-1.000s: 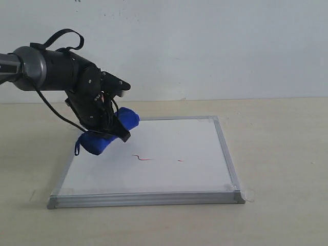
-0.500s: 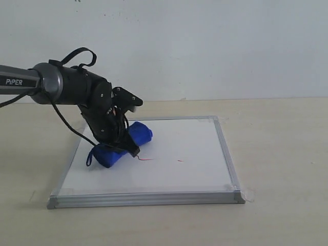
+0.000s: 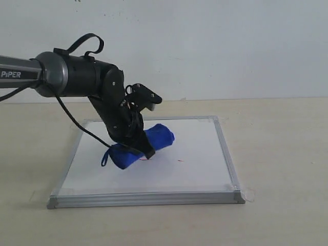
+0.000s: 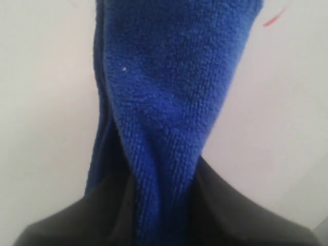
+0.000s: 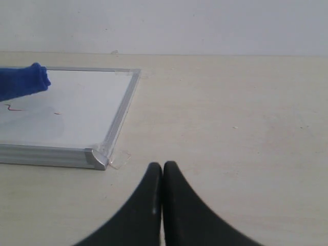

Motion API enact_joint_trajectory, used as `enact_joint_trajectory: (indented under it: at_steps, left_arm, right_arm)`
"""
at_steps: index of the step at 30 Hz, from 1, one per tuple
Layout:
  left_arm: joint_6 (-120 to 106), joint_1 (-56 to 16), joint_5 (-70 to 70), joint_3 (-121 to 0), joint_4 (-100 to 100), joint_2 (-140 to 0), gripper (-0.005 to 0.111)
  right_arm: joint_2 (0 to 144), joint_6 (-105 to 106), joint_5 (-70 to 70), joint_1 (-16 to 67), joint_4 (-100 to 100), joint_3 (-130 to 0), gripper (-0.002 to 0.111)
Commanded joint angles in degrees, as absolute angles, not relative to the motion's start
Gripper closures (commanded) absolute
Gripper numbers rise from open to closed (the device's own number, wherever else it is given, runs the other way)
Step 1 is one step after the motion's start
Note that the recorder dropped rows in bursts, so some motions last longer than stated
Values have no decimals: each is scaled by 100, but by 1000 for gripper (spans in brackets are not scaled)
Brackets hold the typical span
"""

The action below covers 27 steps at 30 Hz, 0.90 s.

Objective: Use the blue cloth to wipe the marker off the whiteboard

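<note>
Currently the left gripper [image 3: 139, 147] clamps the blue cloth [image 3: 163, 137], which rests on the whiteboard [image 3: 197, 179]. The marker line [image 5: 14, 108] lies just beside it. Right gripper [image 5: 163, 171] fingers are closed, empty.

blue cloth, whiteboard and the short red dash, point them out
blue cloth [image 3: 162, 137], exterior view, exposed right end
whiteboard [image 3: 200, 138], exterior view, bare white surface
short red dash [image 3: 180, 161], exterior view, its middle
</note>
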State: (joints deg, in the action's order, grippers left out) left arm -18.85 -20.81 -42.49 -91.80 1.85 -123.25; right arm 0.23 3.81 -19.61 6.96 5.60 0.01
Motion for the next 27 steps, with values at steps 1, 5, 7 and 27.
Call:
enact_joint_trajectory:
  at_steps: [1, 5, 7, 27]
  left_arm:
    - [-905, -1860, -3917, -9323, 821, -12259, 103]
    - [-677, -1651, -3750, -9337, 949, -12368, 103]
    - [-677, -1649, -3750, -9337, 1015, -12447, 103]
    - [-2137, -2259, -4112, -9337, -307, -12891, 103]
  right_arm:
    - [0, 384, -1911, 686, 562, 0, 108]
    - [0, 384, -1911, 686, 562, 0, 108]
    - [0, 384, -1911, 686, 562, 0, 108]
    - [0, 384, -1911, 686, 562, 0, 108]
